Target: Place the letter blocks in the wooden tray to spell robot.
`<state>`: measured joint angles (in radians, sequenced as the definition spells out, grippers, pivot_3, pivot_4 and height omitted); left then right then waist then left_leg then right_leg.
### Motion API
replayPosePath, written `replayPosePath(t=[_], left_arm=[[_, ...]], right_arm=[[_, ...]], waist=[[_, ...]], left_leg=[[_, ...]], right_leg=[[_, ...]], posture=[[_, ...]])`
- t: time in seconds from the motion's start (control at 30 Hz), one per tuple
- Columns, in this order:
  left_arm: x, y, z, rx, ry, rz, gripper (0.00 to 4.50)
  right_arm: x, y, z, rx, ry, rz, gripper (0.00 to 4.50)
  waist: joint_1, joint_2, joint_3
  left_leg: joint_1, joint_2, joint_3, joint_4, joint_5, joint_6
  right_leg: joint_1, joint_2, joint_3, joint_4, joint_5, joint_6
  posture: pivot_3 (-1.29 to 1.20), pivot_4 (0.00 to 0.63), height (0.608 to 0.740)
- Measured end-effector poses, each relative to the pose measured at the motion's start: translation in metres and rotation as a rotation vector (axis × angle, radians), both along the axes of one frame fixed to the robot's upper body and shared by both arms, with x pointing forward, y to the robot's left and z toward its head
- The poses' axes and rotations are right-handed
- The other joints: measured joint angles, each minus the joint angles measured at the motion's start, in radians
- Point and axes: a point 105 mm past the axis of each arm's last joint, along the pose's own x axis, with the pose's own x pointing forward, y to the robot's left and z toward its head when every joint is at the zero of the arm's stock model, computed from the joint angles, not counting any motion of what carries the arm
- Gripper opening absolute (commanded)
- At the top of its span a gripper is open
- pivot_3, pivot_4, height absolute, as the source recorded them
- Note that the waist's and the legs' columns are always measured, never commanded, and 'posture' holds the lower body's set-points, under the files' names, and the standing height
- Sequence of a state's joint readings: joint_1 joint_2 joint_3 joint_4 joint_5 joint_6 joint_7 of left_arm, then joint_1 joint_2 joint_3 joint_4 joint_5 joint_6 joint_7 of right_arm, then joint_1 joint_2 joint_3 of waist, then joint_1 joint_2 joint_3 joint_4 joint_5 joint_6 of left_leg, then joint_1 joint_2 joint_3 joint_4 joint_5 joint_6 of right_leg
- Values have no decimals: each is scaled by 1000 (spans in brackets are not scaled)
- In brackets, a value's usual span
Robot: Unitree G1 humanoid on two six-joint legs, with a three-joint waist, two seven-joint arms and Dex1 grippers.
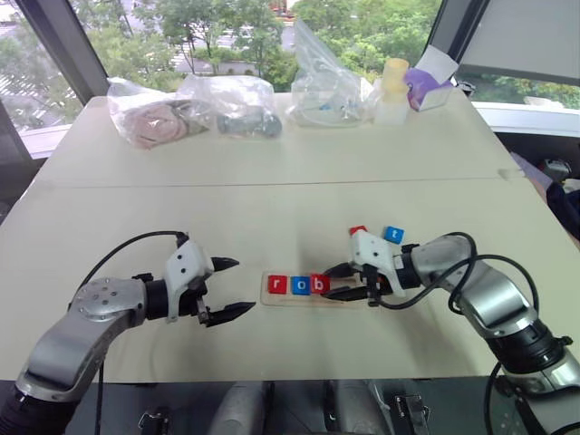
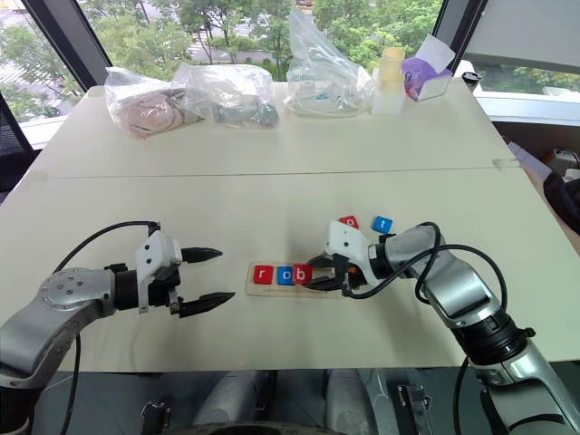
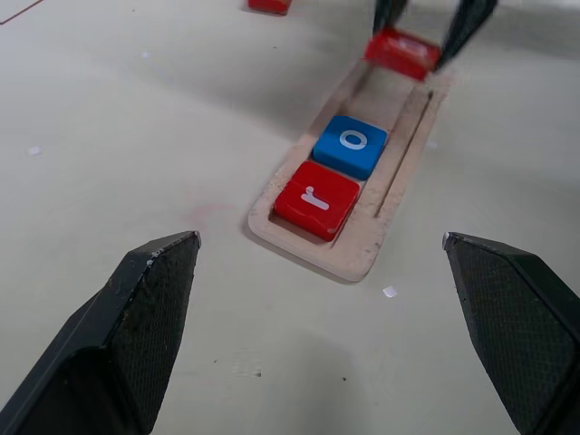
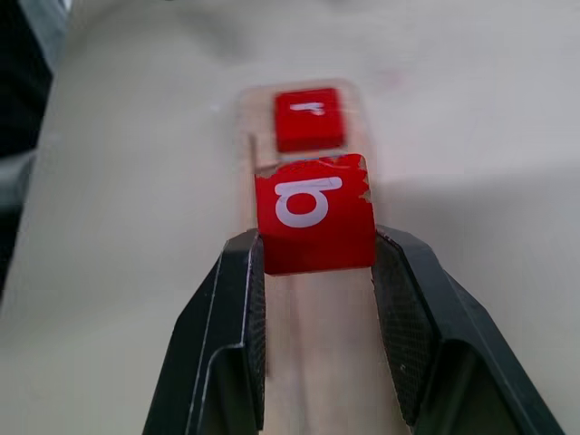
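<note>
— What do you see at the table's (image 1: 272, 172) far edge?
— Three clear plastic bags (image 1: 231, 104) in a row, then a pale bottle (image 1: 394, 86) beside a purple-and-white box (image 1: 429, 83).

Centre frame, the wooden tray (image 3: 355, 258) lies on the pale surface (image 3: 136, 118), holding a red r block (image 3: 316, 199) and a blue o block (image 3: 350, 145). At top, the right gripper (image 3: 426, 41) pinches a red block (image 3: 401, 53) over the tray.

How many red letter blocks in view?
3. The r block sits at the left end of the wooden tray; the b block is gripped in the right claw over the tray; one red block lies behind the tray.
</note>
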<state>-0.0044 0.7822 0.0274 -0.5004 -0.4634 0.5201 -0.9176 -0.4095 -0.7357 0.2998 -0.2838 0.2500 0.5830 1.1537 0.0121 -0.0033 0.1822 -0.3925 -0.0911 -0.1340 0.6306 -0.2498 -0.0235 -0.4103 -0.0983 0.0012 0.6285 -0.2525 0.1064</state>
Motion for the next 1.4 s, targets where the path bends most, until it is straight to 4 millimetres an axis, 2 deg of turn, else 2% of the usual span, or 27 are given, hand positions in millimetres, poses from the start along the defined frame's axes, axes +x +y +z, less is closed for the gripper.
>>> replayPosePath(t=[0.2, 0.83, 0.97, 1.03, 1.07, 1.27, 1.33, 1.4], left_arm=[[-2, -3, 2, -3, -11, -5, 4500], [-2, -4, 2, -5, -13, 3, 4500], [-1, -4, 2, -5, -17, 1, 4500], [-1, -5, 3, -5, -18, 0, 4500], [-1, -5, 3, -5, -18, -1, 4500], [0, -6, 3, -10, -21, 0, 4500], [0, -6, 3, -11, -21, 2, 4500], [0, -6, 3, -12, -22, 4, 4500]], right_arm=[[6, 4, -11, -53, -35, -16, 1108], [8, 1, -13, -79, -43, -5, 1108], [8, 2, -13, -80, -42, -4, 3045], [7, 2, -14, -80, -40, -4, 4240], [7, 2, -14, -81, -40, -3, 4469], [10, 2, -7, -61, -37, -18, 4469], [19, 1, 7, -20, -67, -64, 4469], [38, 1, 31, 55, -137, -158, 4469]], waist=[[-1, 0, 0], [-1, 0, 0], [-1, 0, 0], [-1, 0, 0], [-1, 0, 0], [-1, 0, 0], [-2, 0, 0], [-3, 0, 0]], left_leg=[[0, 0, 0, 0, 0, 0], [0, 0, 0, 0, 0, 0], [0, 0, 0, 0, 0, 0], [0, 0, 0, 0, 0, 0], [0, 0, 0, 0, 0, 0], [0, 0, 0, 0, 0, 0], [0, 0, 0, 0, 0, 0], [0, 0, 0, 0, 0, 0]], right_leg=[[0, 0, 0, 0, 0, 1], [0, 1, 0, 0, 1, 2], [0, 1, 0, 0, 1, 2], [0, 1, 0, 0, 1, 2], [0, 1, 0, 0, 1, 2], [0, 1, 0, 0, 1, 2], [0, 1, 0, 1, 1, 2], [-1, 1, 0, 1, 1, 2]], posture=[[0, 150, 740], [0, 150, 740], [0, 150, 740], [0, 150, 740], [0, 150, 740], [0, 150, 740], [0, 150, 740], [0, 150, 740]])
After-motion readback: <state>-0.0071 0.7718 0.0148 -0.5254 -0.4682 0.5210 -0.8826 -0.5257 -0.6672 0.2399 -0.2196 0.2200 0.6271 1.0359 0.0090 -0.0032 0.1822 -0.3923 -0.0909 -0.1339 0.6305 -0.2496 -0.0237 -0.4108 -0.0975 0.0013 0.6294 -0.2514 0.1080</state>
